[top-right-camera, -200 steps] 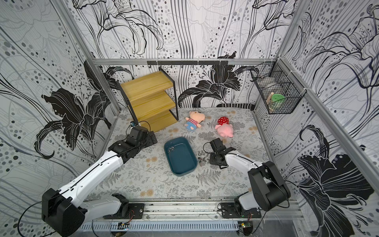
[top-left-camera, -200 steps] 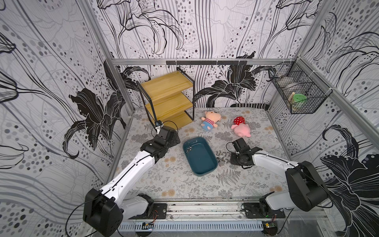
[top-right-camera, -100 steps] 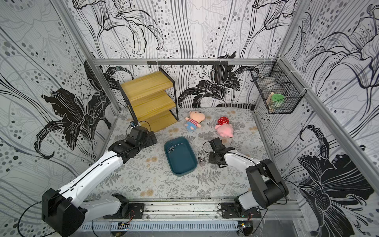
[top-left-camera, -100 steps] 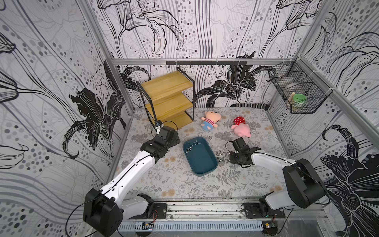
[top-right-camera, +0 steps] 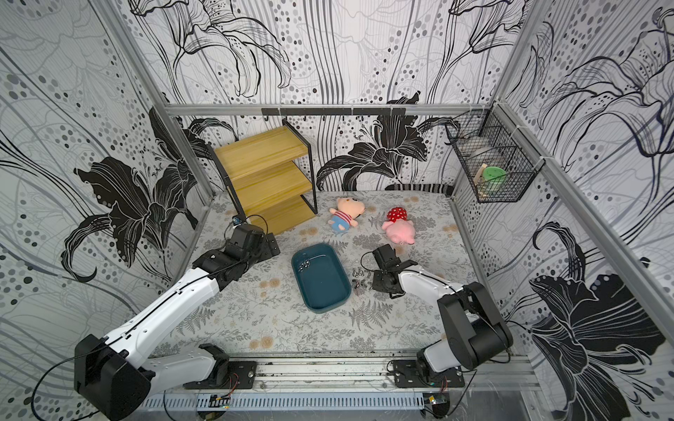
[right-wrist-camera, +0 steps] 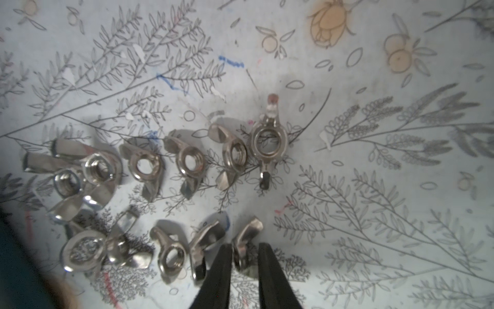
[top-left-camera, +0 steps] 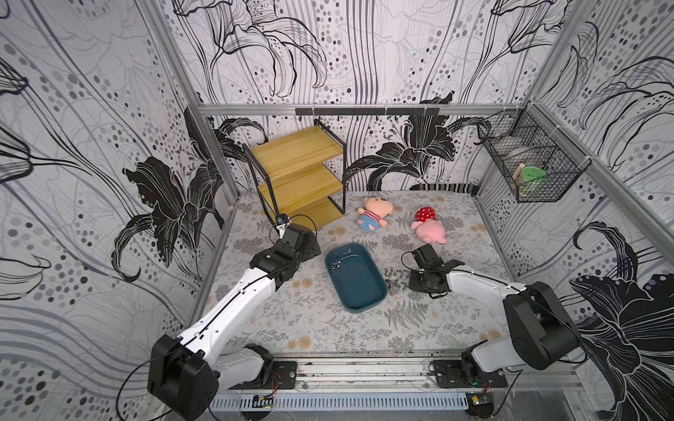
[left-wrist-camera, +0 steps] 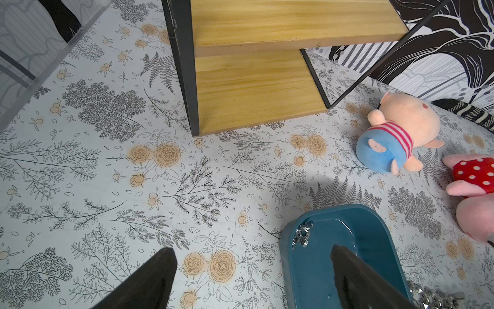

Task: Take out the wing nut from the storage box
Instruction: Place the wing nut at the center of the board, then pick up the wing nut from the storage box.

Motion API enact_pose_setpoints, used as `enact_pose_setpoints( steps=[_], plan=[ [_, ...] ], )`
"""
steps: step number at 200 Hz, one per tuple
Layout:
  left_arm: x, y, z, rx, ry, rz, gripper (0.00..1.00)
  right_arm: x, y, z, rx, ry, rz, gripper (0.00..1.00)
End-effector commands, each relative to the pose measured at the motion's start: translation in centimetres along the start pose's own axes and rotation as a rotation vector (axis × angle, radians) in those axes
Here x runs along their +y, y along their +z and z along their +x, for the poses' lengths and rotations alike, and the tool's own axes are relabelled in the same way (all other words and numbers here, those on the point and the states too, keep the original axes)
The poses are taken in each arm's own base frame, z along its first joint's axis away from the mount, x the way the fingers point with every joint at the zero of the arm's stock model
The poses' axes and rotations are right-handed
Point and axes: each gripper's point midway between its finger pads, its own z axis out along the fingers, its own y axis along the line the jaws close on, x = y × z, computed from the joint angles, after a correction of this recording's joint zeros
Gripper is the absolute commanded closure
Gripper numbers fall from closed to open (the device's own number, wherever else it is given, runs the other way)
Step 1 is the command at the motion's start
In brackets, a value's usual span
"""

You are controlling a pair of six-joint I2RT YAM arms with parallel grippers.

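Wing nut (right-wrist-camera: 247, 236) between barely-parted right claw (right-wrist-camera: 245, 247)

Shallow dark teal plastic storage box (top-left-camera: 361, 291), rectangular with rounded corners and a raised rim, lies flat mid-table, set at an angle. A few silver metal wing nuts (top-left-camera: 334, 265) sit in its far corner. The other wing nuts (right-wrist-camera: 187, 166) lie outside in two loose rows just beside its right rim. One end wing nut (right-wrist-camera: 247, 235) is between the fingers of the right gripper (right-wrist-camera: 244, 254).
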Motion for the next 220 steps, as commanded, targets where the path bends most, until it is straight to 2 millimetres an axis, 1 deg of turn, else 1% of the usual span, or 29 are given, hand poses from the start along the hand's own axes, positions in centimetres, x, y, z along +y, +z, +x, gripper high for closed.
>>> enact_pose_setpoints(
  steps=[1,42,70,93,122,142,161,183,199,202,206,220],
  plan=[
    [-0.8,-0.9,-1.7,-0.049,-0.022,0.027,0.05,0.1,-1.8,-1.7,-0.046,-0.014,0.005,0.76],
    [-1.2,-0.9,-1.9,-0.046,-0.023,0.034,0.05,1.5,-3.9,-3.6,-0.089,-0.032,-0.053,0.74],
    [-1.2,-0.7,-1.9,-0.043,-0.022,0.034,0.05,3.6,-5.8,-4.9,-0.124,-0.053,-0.147,0.73],
    [-1.5,-0.7,-1.9,-0.040,-0.021,0.036,0.05,5.4,-7.1,-5.5,-0.141,-0.099,-0.173,0.73],
    [-1.7,-0.7,-1.9,-0.041,-0.019,0.038,0.05,9.1,-8.5,-5.9,-0.155,-0.177,-0.208,0.72],
    [-1.7,-0.7,-1.8,-0.039,-0.017,0.038,0.05,12.2,-9.2,-5.7,-0.166,-0.239,-0.234,0.72],
    [-1.7,-0.7,-1.6,-0.037,-0.016,0.037,0.05,15.4,-9.5,-5.3,-0.166,-0.293,-0.271,0.72],
    [-1.7,-0.6,-1.5,-0.034,-0.014,0.035,0.05,19.0,-9.2,-4.3,-0.150,-0.345,-0.317,0.72],
    [-1.7,-0.6,-1.4,-0.034,-0.014,0.035,0.05,21.1,-8.5,-3.9,-0.139,-0.367,-0.337,0.72],
    [-1.6,-0.5,-1.4,-0.034,-0.015,0.033,0.05,21.4,-8.6,-3.9,-0.143,-0.367,-0.344,0.72],
    [-1.7,-0.6,-1.4,-0.035,-0.015,0.035,0.05,21.8,-7.8,-3.6,-0.128,-0.373,-0.340,0.72],
    [-1.7,-0.6,-1.4,-0.034,-0.013,0.034,0.05,23.2,-6.9,-3.7,-0.128,-0.375,-0.352,0.72]
  ],
)
